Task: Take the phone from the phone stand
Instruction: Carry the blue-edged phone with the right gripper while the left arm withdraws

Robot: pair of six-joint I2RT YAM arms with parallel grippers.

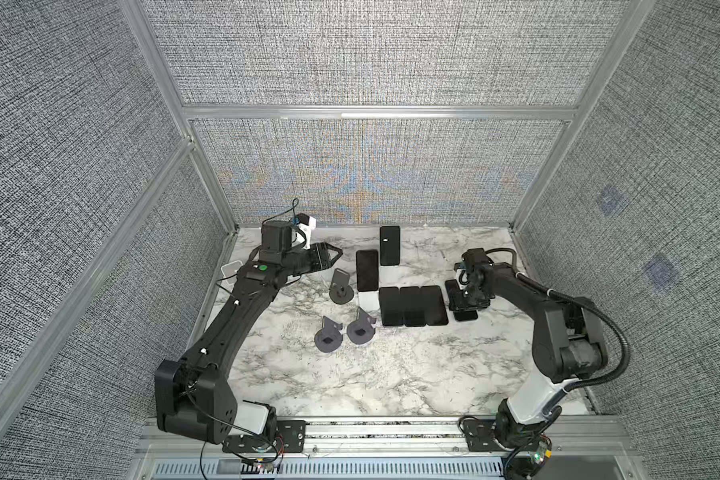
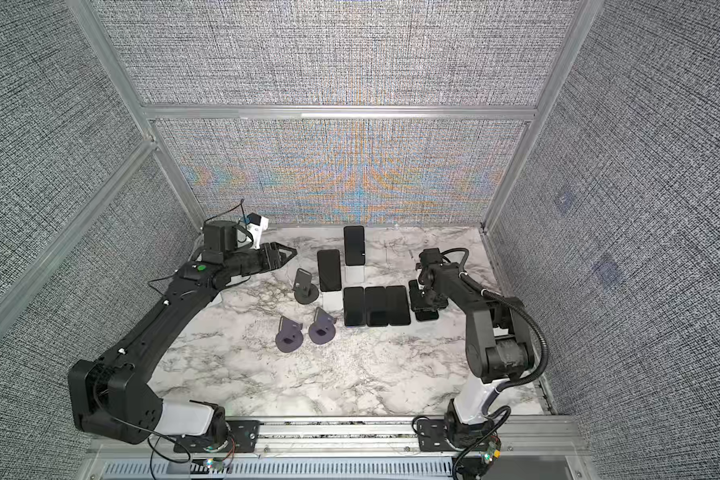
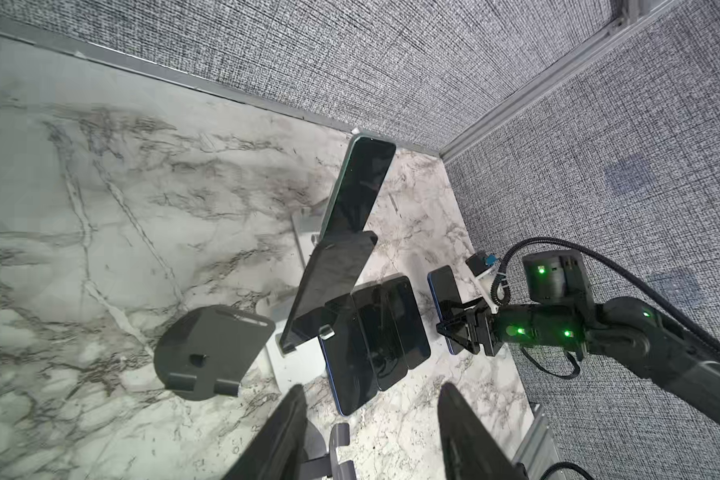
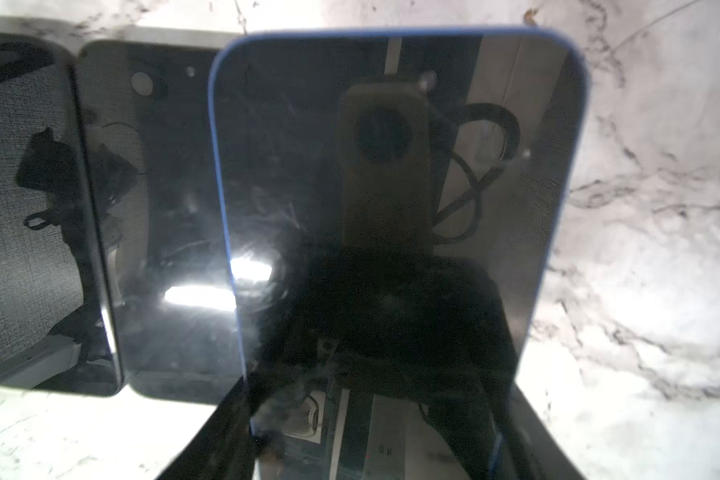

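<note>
Six phones on or over the table [image 1: 391,374]; all screens dark.

Right gripper [image 1: 468,300] reaches down at the right end of the row; its jaws are closed on the long edges of the blue phone [image 4: 391,187], which lies screen up and roughly level. In the right wrist view a finger [image 4: 217,436] sits at each side of it; whether its underside touches the table, cannot tell. The blue phone is on no stand; it is just beside the flat phones [image 1: 412,305], three lying side by side with edges touching.

Far phone [image 1: 390,245] and near phone [image 1: 367,270] lean tilted, each on a white stand [image 1: 368,301]; both are behind the flat phones, toward the back wall.

Three grey stands [image 1: 328,334] are bare; one is just left of the near phone, two sit side by side nearer the front.

Left gripper [image 1: 338,252] hangs in the air at the back left, pointing toward the far phone; jaws partly apart with nothing between them; apart from every phone.
</note>
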